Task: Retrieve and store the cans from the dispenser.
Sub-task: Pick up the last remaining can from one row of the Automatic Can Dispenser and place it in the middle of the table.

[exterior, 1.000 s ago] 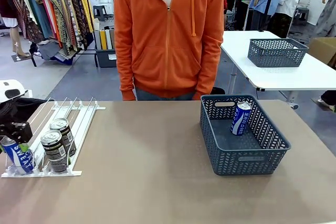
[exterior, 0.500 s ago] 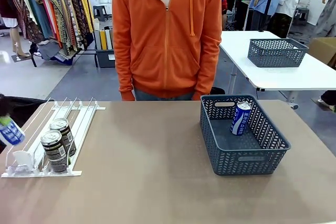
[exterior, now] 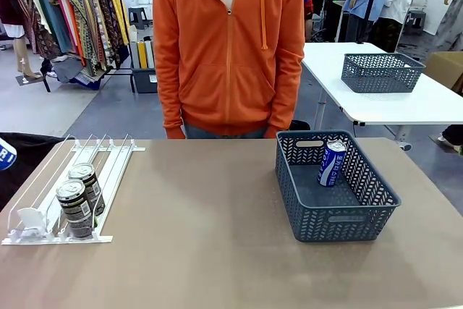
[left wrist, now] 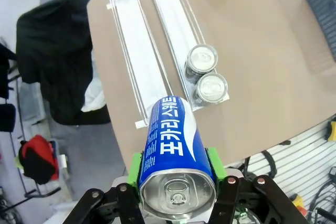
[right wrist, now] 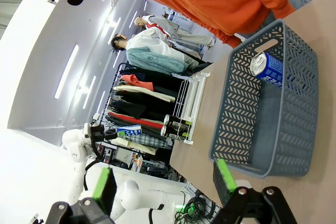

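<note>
Left claw pinching a blue can, lifted at the far left edge! Two dark cans wait in the dispenser, lower left. One stored can sits in the basket, right of centre. Right claw spread, empty.

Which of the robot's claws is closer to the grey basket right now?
The right. The right gripper hangs open with the basket just ahead of it. The left gripper, shut on a blue can, is up above the dispenser at the table's other end.
</note>
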Available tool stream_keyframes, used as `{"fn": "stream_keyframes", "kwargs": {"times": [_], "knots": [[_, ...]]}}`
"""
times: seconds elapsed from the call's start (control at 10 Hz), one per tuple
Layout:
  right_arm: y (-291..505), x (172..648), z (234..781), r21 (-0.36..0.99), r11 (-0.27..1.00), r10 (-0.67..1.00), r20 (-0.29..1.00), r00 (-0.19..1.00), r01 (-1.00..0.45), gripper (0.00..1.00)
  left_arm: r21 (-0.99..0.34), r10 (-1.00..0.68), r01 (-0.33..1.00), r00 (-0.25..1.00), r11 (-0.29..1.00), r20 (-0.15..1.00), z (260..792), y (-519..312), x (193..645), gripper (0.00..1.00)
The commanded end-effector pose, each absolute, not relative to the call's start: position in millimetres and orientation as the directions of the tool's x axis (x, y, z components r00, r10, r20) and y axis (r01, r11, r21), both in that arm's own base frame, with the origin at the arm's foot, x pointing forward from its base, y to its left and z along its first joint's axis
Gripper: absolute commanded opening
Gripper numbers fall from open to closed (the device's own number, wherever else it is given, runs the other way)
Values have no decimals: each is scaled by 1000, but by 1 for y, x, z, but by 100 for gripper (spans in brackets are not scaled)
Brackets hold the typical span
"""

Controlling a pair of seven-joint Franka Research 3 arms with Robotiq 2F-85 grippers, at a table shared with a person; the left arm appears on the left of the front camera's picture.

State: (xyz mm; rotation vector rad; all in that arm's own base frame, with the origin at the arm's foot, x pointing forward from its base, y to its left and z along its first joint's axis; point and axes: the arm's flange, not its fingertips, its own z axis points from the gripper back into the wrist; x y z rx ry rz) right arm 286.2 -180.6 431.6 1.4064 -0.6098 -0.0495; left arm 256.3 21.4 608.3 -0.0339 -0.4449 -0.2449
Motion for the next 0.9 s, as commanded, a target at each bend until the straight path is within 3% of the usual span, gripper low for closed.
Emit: {"fn": "stream_keyframes", "kwargs": {"times": [0.0,0.4,0.6,0.8], "knots": [[-181,287,435,924,189,-384,381,841,-332,100,32,-227,235,884,972,408,602,20,265,0],[-181,287,435,924,189,-384,381,841,-332,100,2,-211,230,888,973,408,599,10,275,0],[-181,287,435,924,189,-384,381,841,-332,100,16,-328,369,806,929,493,627,-60,303,0],[-181,287,435,924,189,-384,381,841,-332,100,87,-470,494,737,865,486,639,-158,333,0]]}}
